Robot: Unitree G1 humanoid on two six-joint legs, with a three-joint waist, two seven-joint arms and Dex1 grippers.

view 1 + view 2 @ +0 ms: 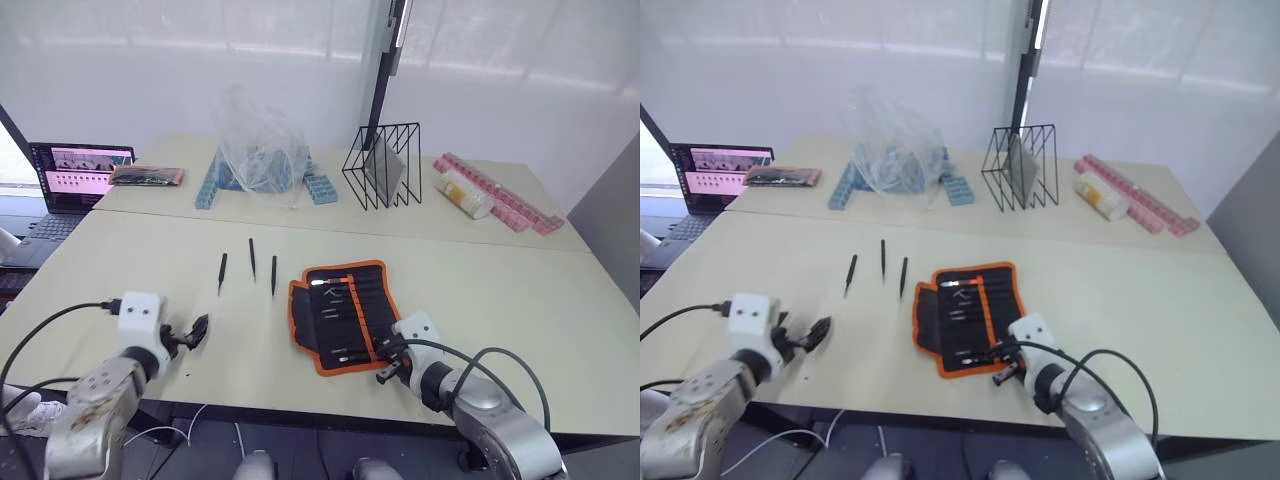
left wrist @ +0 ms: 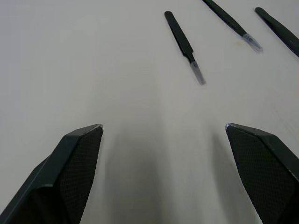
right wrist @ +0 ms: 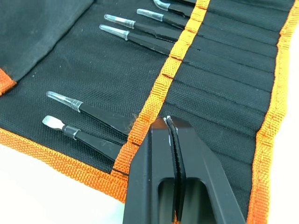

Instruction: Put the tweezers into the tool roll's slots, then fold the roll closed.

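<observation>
Tool roll: the tool roll [image 1: 343, 313] is seen lying open and flat on the worktop [image 1: 520, 290], near the front edge, right of centre, its orange binding all round.
Slots: the slots [image 3: 224, 79] are seen as narrow pockets behind an orange strip; several are filled, with clear-capped tool tips poking out toward the left flap.
Tweezers on the worktop: three tweezers [image 1: 251, 258] are laid loose just left of the roll, apart from each other and apart from the roll, each running roughly near to far.
Left gripper: the left gripper [image 1: 197, 329] is held low over bare worktop, left of the roll and nearer than the loose tweezers; its fingers [image 2: 77, 158] are spread wide and nothing is gripped between them.
Left wrist view: the three loose tweezers are picked up beyond the spread fingers, the nearest one [image 2: 183, 45] well clear of both.
Right gripper: the right gripper [image 1: 387, 366] is placed at the near right corner of the roll; its fingers [image 3: 154, 177] are pressed tight together, tips over the orange strip at the pocket mouths.
Right grip: whether anything is pinched between those fingers cannot be told.
Far side: a laptop [image 1: 70, 180], a crumpled clear bag [image 1: 258, 140] and a black wire rack [image 1: 385, 165] are set along the far part of the worktop, well away from the roll.
</observation>
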